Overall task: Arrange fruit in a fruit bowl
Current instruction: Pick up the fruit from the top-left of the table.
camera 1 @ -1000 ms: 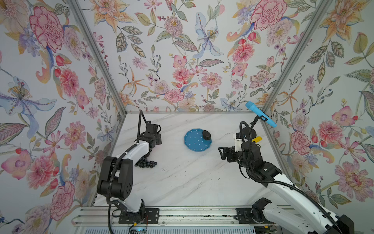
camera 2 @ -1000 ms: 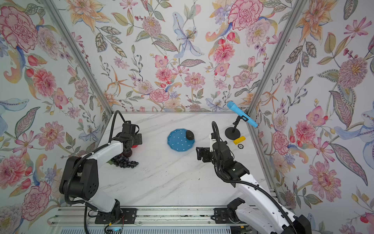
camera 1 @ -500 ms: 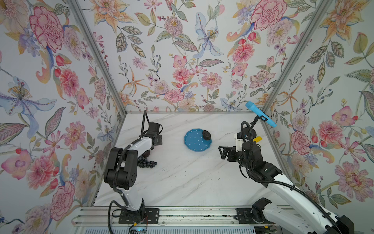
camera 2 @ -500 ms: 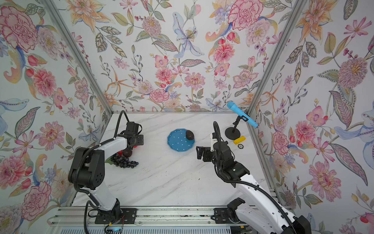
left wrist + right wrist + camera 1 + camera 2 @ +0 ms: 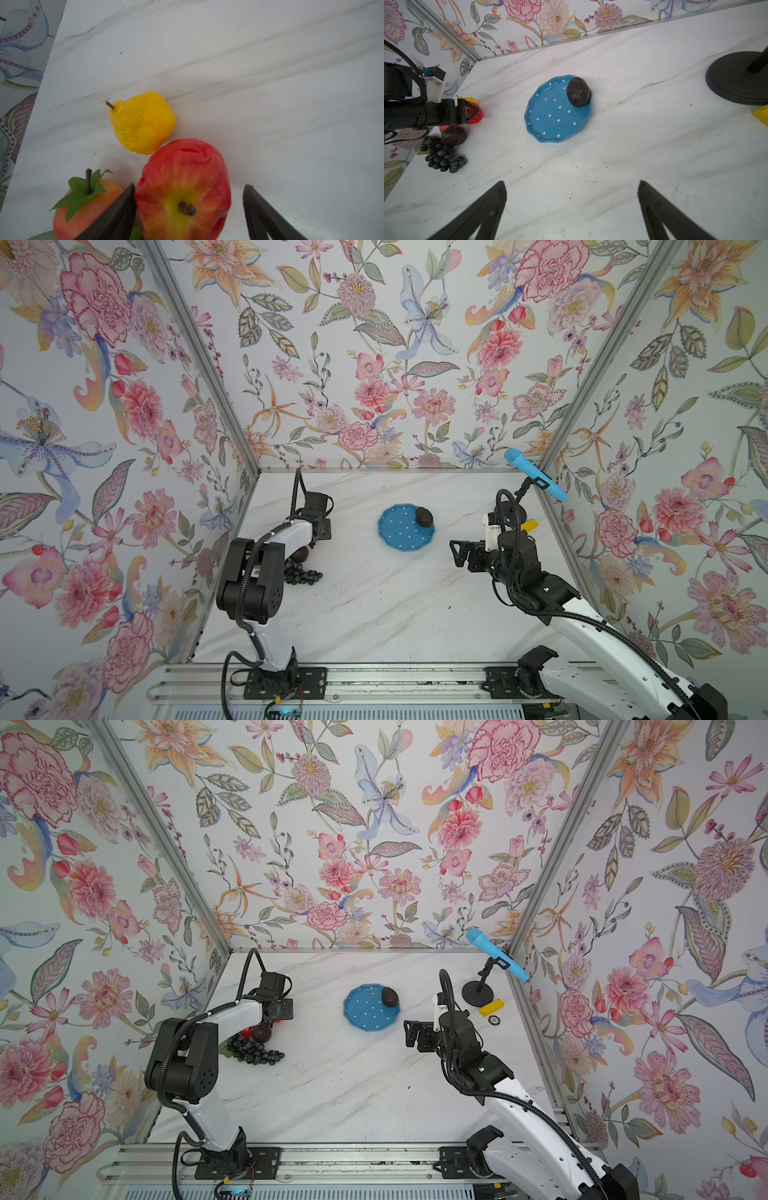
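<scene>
The blue polka-dot fruit bowl (image 5: 400, 536) (image 5: 365, 1013) (image 5: 554, 112) lies mid-table with a dark avocado (image 5: 578, 91) on its rim. By the left wall lie a red apple (image 5: 182, 182), a yellow fruit (image 5: 142, 122), an orange-red fruit with green leaves (image 5: 87, 199), a dark brown fruit (image 5: 453, 135) and a grape bunch (image 5: 442, 155) (image 5: 255, 1050). My left gripper (image 5: 189, 186) (image 5: 284, 1009) is open and straddles the apple; one finger touches it and the other stands apart. My right gripper (image 5: 571, 182) (image 5: 457, 551) is open and empty, to the right of the bowl.
A black microphone-stand base (image 5: 737, 79) (image 5: 478, 994) with a blue microphone (image 5: 534, 475) stands at the back right. A yellow block (image 5: 491, 1007) and a small round piece (image 5: 493, 1020) lie beside it. The left wall runs close behind the fruit pile.
My left arm's elbow has swung away from the front, and its jaws have narrowed around the apple. The right arm has stayed where it was.
</scene>
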You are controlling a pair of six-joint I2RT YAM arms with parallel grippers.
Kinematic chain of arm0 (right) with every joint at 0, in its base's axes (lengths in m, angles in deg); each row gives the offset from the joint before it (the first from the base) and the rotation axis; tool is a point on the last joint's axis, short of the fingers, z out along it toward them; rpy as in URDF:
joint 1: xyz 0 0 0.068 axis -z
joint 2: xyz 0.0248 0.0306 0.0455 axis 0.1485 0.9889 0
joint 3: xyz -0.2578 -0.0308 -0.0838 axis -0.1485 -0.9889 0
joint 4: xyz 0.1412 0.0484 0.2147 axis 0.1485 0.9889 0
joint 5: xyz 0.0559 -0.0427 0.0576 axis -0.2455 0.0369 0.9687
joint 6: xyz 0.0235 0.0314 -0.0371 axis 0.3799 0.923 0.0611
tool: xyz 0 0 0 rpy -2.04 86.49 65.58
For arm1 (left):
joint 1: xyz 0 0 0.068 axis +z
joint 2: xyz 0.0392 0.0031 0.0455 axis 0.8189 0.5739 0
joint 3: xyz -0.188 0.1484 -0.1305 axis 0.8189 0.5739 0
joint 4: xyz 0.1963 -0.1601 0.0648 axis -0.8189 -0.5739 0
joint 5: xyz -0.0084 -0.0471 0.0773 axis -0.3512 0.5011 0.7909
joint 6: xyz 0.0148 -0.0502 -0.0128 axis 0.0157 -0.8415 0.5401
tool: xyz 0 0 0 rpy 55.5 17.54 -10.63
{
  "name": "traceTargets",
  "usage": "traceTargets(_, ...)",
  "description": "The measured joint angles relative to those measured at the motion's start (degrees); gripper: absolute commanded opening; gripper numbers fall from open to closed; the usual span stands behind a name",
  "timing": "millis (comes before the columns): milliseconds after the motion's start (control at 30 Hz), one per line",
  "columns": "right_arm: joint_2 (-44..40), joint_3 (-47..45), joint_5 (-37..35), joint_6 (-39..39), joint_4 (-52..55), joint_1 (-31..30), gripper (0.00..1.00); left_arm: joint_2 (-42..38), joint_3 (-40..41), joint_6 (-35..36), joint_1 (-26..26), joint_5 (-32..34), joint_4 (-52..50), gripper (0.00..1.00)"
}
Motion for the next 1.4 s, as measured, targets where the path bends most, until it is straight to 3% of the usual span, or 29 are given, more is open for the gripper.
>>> traceTargets(400, 0.0, -0.02, 0.5, 0.31, 0.0, 0.0, 0.99, 0.44, 0.0, 0.02, 0.02, 0.2, 0.0, 0.8)
traceTargets(800, 0.02, -0.04, 1.6, 0.9, -0.02, 0.15, 0.99, 0.96, 0.0, 0.09, 0.02, 0.37, 0.02, 0.7)
traceTargets(1400, 0.66, -0.39, 1.9, 1.07, -0.42, 0.31, 0.99, -0.68, 0.0, 0.04, -0.68, -1.18, 0.15, 0.67)
